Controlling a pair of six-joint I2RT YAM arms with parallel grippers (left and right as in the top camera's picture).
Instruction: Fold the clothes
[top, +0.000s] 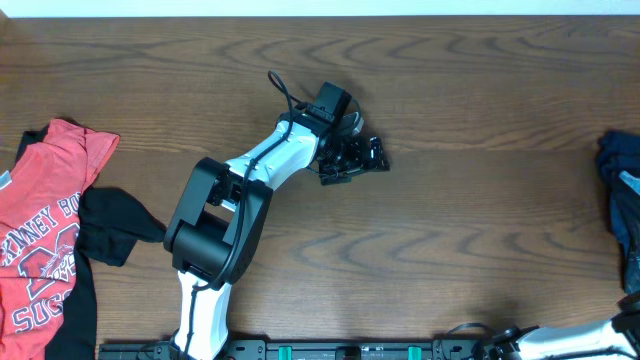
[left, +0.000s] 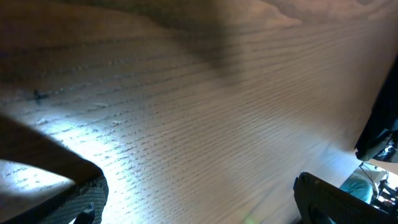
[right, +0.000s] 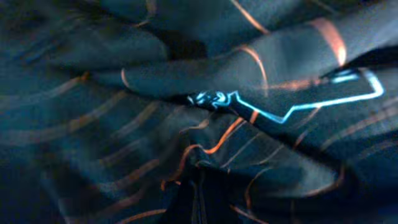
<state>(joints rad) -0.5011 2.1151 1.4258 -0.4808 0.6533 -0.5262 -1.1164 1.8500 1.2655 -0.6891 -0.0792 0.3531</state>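
The left tool (top: 352, 158) hangs wide open, its fingers (left: 81, 199) spread just above the bare wooden table (top: 480, 230). Well off to its left lies the red T-shirt (top: 45, 230) beside a black piece (top: 110, 225); far to its right lie dark blue pieces (top: 620, 185). The right tool is closed with a dark blue piece (right: 155, 124), lined in orange, bunched close before it; whether it grips the cloth cannot be told.
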